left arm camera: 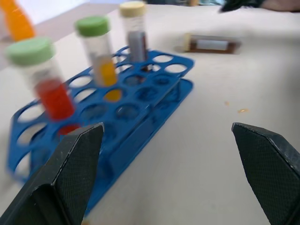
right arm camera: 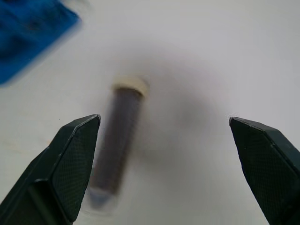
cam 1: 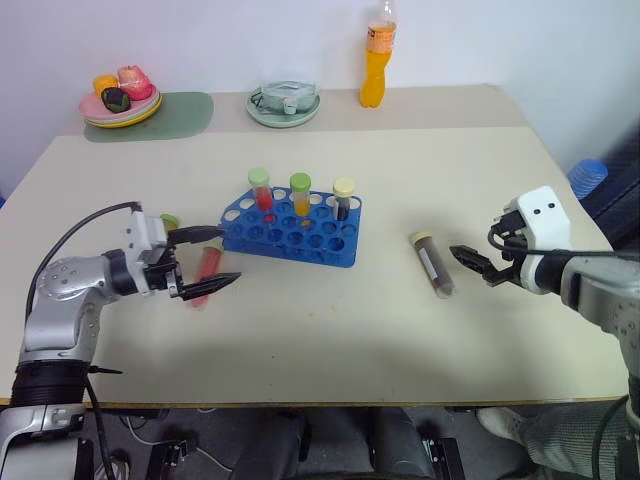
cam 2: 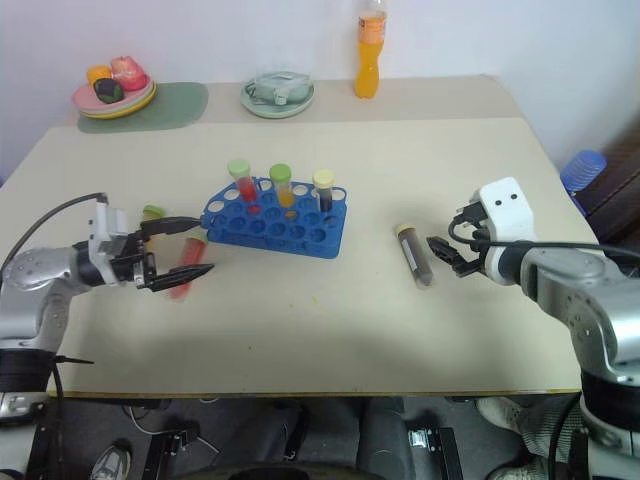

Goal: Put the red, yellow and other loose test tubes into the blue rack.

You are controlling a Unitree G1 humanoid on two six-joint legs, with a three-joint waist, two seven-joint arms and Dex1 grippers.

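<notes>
Jaws of the left gripper [cam 1: 205, 260] are seen spread wide and empty, pointing toward the blue rack [cam 1: 292, 230], whose near corner lies just past the upper finger. Between and just under these jaws a red-filled tube [cam 1: 206, 274] is seen lying on the counter [cam 1: 330, 330], with a green cap [cam 1: 169, 220] visible close behind the gripper; whether the fingers touch the tube cannot be told.

Three tubes are held upright in the rack's back row: red liquid with green cap [cam 1: 261, 189], yellow-orange liquid with green cap [cam 1: 300, 195], and dark liquid with cream cap [cam 1: 343, 198]. In the left wrist view the rack is seen ahead of the jaws, off toward one finger.

Jaws of the right gripper [cam 1: 474, 262] are likewise spread wide, nothing gripped. A dark brown tube with cream cap [cam 1: 432, 263] is seen lying flat on the counter just ahead of the fingertips, apart from them, cap end farther from the robot. In the right wrist view it lies nearer one finger [right arm camera: 70, 164] than the other.

Well beyond both jaws, at the counter's far edge, an orange drink bottle [cam 1: 375, 62], a pale green dish [cam 1: 284, 104] and a plate of toy food [cam 1: 121, 98] are noted.
</notes>
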